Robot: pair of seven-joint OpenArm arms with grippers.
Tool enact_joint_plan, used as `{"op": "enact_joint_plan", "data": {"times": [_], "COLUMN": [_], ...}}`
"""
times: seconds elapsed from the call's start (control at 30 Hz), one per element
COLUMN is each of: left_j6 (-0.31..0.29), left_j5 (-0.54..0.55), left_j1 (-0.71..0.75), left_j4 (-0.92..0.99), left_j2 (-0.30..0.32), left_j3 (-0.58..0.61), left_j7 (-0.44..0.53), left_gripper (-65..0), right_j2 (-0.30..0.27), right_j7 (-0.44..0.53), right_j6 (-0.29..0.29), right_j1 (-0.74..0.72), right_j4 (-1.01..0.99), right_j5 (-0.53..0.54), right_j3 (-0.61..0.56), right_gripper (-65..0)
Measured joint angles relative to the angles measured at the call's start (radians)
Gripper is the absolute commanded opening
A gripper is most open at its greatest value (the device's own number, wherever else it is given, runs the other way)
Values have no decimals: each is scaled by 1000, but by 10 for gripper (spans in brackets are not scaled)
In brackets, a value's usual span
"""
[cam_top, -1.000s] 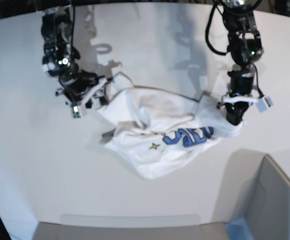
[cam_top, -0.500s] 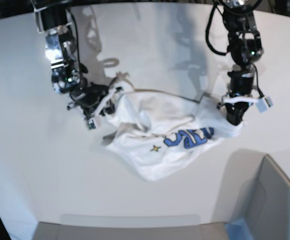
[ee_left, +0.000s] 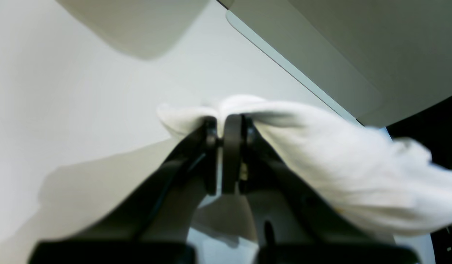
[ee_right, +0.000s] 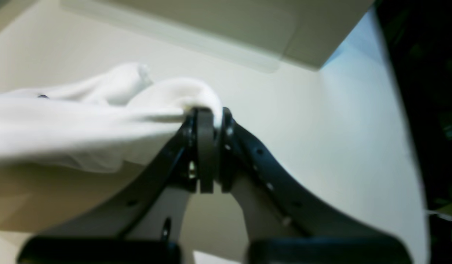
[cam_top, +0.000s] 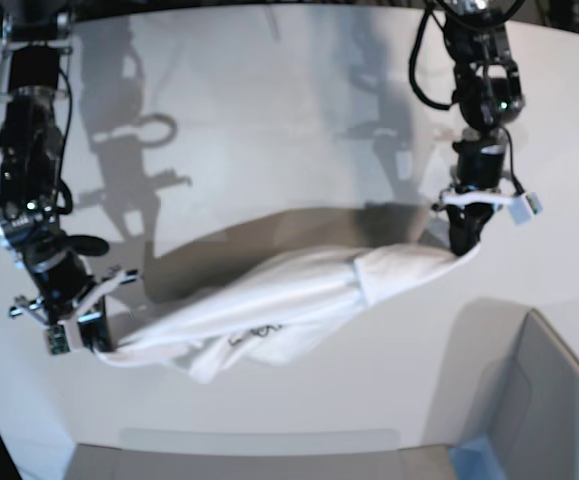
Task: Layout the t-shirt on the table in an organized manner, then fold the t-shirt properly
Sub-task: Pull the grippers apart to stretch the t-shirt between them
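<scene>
White t-shirt [cam_top: 269,300] between both jaws

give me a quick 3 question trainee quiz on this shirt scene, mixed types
1. True or false: the t-shirt lies spread flat on the table.
2. Which gripper is shut on the shirt? A) left only B) right only C) both
3. Fill in: in the base view, the shirt hangs stretched between the right gripper and the left gripper like a ____.

Key:
1. False; it is bunched and pulled into a long sagging band.
2. C
3. rope
</scene>
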State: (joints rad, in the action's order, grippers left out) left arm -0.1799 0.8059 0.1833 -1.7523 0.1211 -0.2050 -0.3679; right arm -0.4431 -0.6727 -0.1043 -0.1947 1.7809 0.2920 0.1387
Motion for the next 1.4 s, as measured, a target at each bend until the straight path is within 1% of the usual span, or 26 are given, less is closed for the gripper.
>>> {"op": "enact_joint_plan", "data": {"times": [0.03,0.1,0.23,0.3,0.33,0.4,0.5,0.57,0.67,0.7,0.77,0.83,0.87,0.9,0.93,0.97,1.03,1.07,1.1,1.17,1.2,1.3,1.4], "left_j6": [0,0,5,14,7,2,2,12,8,7,8,12,8,8,8,8,12,8,8,8,8,8,7], "left_j5": [0,0,-2,-4,-2,-1,-1,-2,0,0,-1,-1,-1,-1,-1,0,0,0,0,0,0,0,0], "left_j1": [0,0,24,31,30,21,20,25,22,21,22,32,39,44,48,50,48,46,46,47,48,50,47], "left_j4": [0,0,0,3,5,13,25,29,40,44,56,62,62,62,62,62,62,62,61,61,61,61,61], "left_j2": [0,-2,0,0,0,-2,-2,-2,-2,-2,-2,-2,-2,-2,-2,-2,-1,0,1,1,1,1,1], "left_j3": [0,-1,-3,-3,-2,1,1,1,1,1,1,1,1,1,1,1,1,1,1,1,0,-5,-5], "left_j7": [-1,-1,0,-5,-5,-1,0,-2,0,0,3,3,3,3,3,2,1,3,3,3,2,3,3], "left_gripper": [-650,-650,-650,-650,-650,-650,-650,-650,-650,-650,-650,-650,-650,-650,-650,-650,-650,-650,-650,-650,-650,-650,-650], "right_j2": [-17,-21,-6,-8,-10,-6,23,25,19,20,20,28,46,70,99,127,161,160,143,106,98,89,89], "right_j7": [1,1,-27,-39,-41,-52,-61,-40,-45,-55,-64,-56,-49,-47,-47,-46,-53,-56,-51,-56,-69,-67,-59], "right_j6": [6,7,-8,-4,-1,-8,-8,-3,1,0,0,0,2,0,5,-3,3,10,9,-5,-1,1,4], "right_j1": [14,70,181,233,265,336,384,404,444,457,464,461,452,430,399,369,300,266,241,209,188,117,64], "right_j4": [0,-2,-1,-3,-4,-7,-9,-5,-1,5,34,105,138,155,161,160,125,90,43,-74,-139,-314,-377], "right_j5": [-10,-73,-319,-446,-495,-535,-532,-534,-541,-544,-531,-494,-465,-443,-398,-358,-285,-267,-232,-182,-185,-156,-159], "right_j3": [2,1,-89,-140,-159,-186,-187,-186,-182,-181,-182,-151,-115,-74,-24,36,132,153,156,132,115,92,91], "right_gripper": [-650,-650,-650,-650,-650,-650,-650,-553,-403,-365,-330,-326,-326,-326,-326,-326,-326,-326,-326,-326,-326,-326,-326]}}
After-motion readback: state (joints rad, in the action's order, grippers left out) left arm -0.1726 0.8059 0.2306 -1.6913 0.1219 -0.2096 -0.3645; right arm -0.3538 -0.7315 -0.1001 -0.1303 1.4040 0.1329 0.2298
